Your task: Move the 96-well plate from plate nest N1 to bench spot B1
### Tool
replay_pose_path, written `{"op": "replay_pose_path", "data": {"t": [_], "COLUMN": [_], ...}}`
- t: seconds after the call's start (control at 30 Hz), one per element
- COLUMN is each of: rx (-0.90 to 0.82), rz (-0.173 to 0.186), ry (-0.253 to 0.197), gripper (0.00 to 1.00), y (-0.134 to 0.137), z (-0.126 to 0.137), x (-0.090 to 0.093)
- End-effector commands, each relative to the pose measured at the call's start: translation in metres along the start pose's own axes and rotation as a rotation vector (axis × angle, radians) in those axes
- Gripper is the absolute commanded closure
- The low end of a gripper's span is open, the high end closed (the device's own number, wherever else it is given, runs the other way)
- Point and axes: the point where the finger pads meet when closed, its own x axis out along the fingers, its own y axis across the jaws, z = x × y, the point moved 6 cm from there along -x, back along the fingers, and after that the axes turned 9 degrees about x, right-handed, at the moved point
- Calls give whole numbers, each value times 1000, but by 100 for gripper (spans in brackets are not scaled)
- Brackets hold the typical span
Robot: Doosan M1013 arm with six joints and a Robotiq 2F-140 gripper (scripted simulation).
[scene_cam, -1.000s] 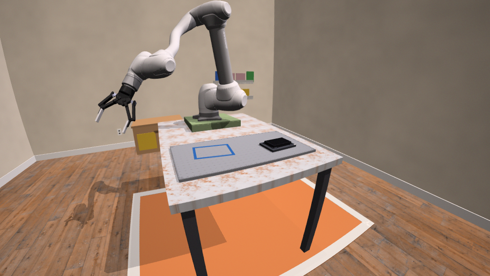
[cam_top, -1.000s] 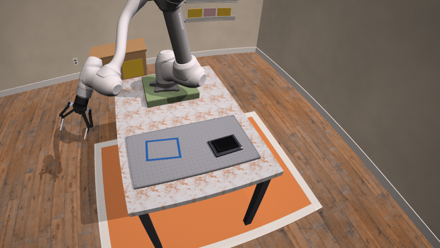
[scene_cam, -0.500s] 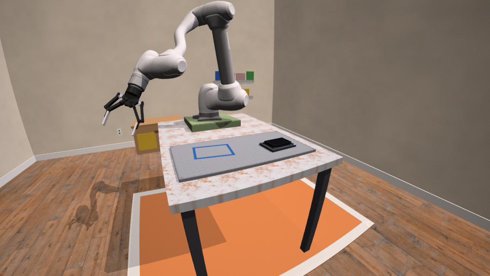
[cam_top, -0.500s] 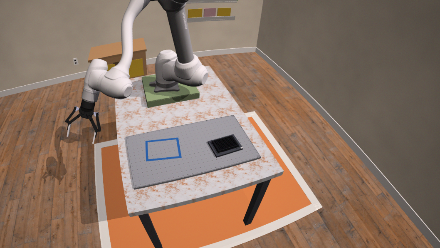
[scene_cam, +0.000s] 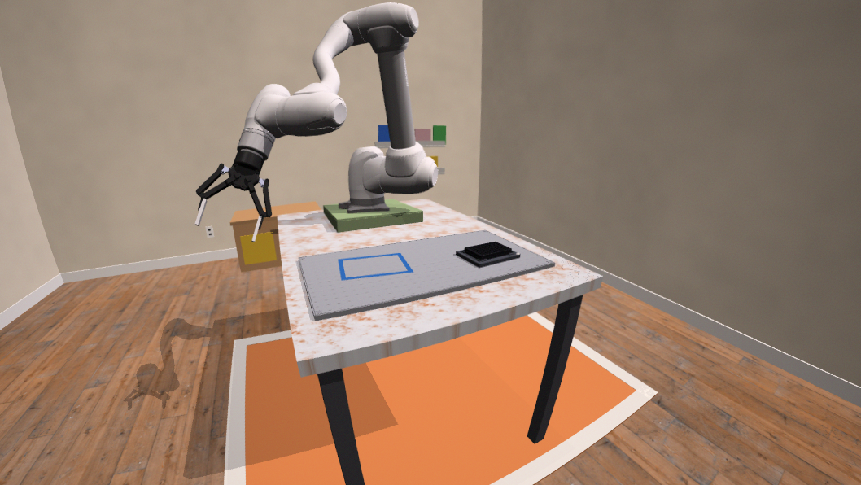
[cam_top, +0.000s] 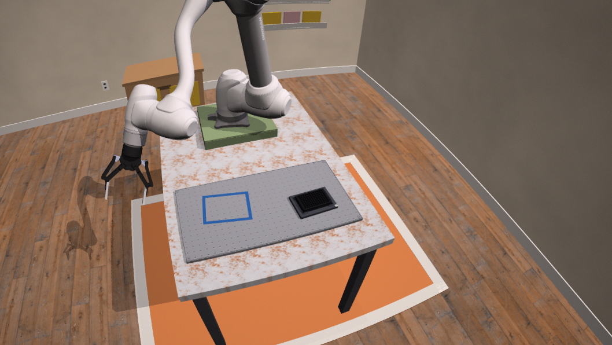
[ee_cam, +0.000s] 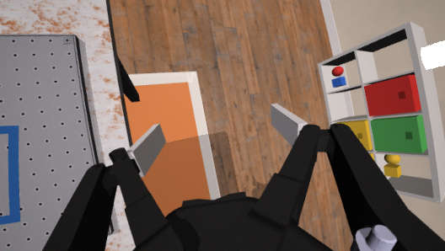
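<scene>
The black 96-well plate (cam_top: 314,199) sits in the dark plate nest (cam_top: 312,202) at the right end of the grey perforated deck (cam_top: 265,208); it also shows in the exterior view (scene_cam: 487,250). The blue taped outline (cam_top: 226,207) lies empty on the left half of the deck, seen also in the exterior view (scene_cam: 374,265) and at the left edge of the wrist view (ee_cam: 8,173). My gripper (cam_top: 125,188) (scene_cam: 229,218) is open and empty, hanging in the air off the table's left side, above the floor. In the wrist view (ee_cam: 217,130) its fingers frame floor and rug.
The arm's base stands on a green block (cam_top: 236,124) at the back of the marble table (cam_top: 273,239). A wooden cabinet (scene_cam: 257,238) stands behind the gripper. A shelf with coloured bins (ee_cam: 388,114) shows in the wrist view. An orange rug (scene_cam: 421,409) lies under the table.
</scene>
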Motion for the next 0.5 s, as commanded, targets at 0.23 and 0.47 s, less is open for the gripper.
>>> {"op": "replay_pose_path", "data": {"t": [0.23,0.47], "rx": [-81,-201], "rz": [-40,-98], "ry": [-5,-13], "gripper": [0,0], "y": [-39,-63], "z": [-23,-36], "x": [0,-2]}}
